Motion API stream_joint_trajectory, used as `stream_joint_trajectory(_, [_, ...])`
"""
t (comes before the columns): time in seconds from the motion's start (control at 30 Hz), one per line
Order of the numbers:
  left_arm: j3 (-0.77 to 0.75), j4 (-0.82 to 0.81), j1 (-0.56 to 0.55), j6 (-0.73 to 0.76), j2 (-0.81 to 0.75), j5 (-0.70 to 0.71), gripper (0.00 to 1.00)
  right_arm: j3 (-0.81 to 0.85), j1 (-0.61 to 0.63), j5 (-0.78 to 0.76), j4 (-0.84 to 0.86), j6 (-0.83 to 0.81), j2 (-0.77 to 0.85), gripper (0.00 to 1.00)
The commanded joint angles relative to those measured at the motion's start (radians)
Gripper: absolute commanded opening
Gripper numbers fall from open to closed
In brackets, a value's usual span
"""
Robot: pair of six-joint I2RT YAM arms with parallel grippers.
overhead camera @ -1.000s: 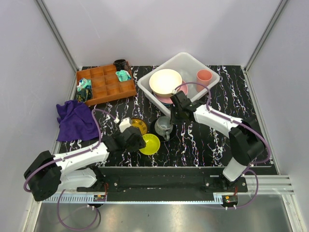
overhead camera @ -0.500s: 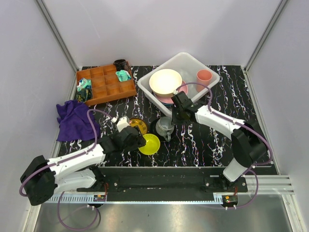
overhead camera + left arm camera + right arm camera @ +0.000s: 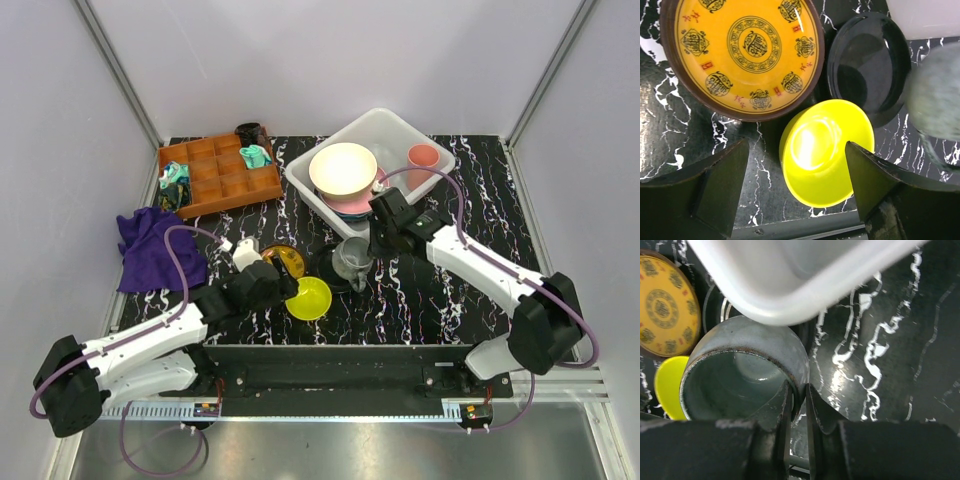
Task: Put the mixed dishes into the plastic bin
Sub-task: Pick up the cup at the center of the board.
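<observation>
Mug: grey mug (image 3: 740, 375) is hanging by its rim from the right gripper (image 3: 799, 396). The wall is being pinched at the mug's 4 o'clock in the right wrist view, with one finger inside and one outside.
Right gripper: its fingers are clamping on that rim, with only the wall's thickness between them.
Saucer: black saucer (image 3: 867, 62) is lying beneath the mug. The mug seems to be riding just clear of it, though the blur leaves that unsure.
Bin: plastic bin (image 3: 300, 187) is sitting at 12 o'clock from the right gripper in the top view, its near rim just beside the mug. A cream bowl (image 3: 343, 168), pink plate (image 3: 345, 208) and pink cup (image 3: 423, 156) are resting inside.
Left gripper: left gripper (image 3: 797, 165) is hovering with its jaws wide apart. The small yellow bowl (image 3: 825, 152) is sitting on the table below and beyond the two fingers.
Bowl's neighbours: patterned yellow dish (image 3: 742, 55) is lying at the bowl's 11 o'clock and the saucer at its 1 o'clock.
</observation>
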State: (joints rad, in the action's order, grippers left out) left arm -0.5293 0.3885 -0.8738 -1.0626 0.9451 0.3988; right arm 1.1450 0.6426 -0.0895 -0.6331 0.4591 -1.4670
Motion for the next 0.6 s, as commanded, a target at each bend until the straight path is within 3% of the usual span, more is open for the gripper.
stream_joint_trajectory(0.0, [0.015, -0.007, 0.010, 0.004, -0.011, 0.048, 0.82, -0.033, 0.006, -0.079, -0.017, 0.012, 0.108, 0.00])
stream_joint_trajectory(0.3, [0.044, -0.010, 0.064, 0.015, -0.037, 0.037, 0.82, -0.108, 0.005, -0.237, -0.106, 0.070, 0.195, 0.00])
stream_joint_trajectory(0.57, [0.071, -0.007, 0.101, 0.016, -0.071, 0.026, 0.82, -0.159, -0.003, -0.271, -0.148, 0.084, 0.215, 0.00])
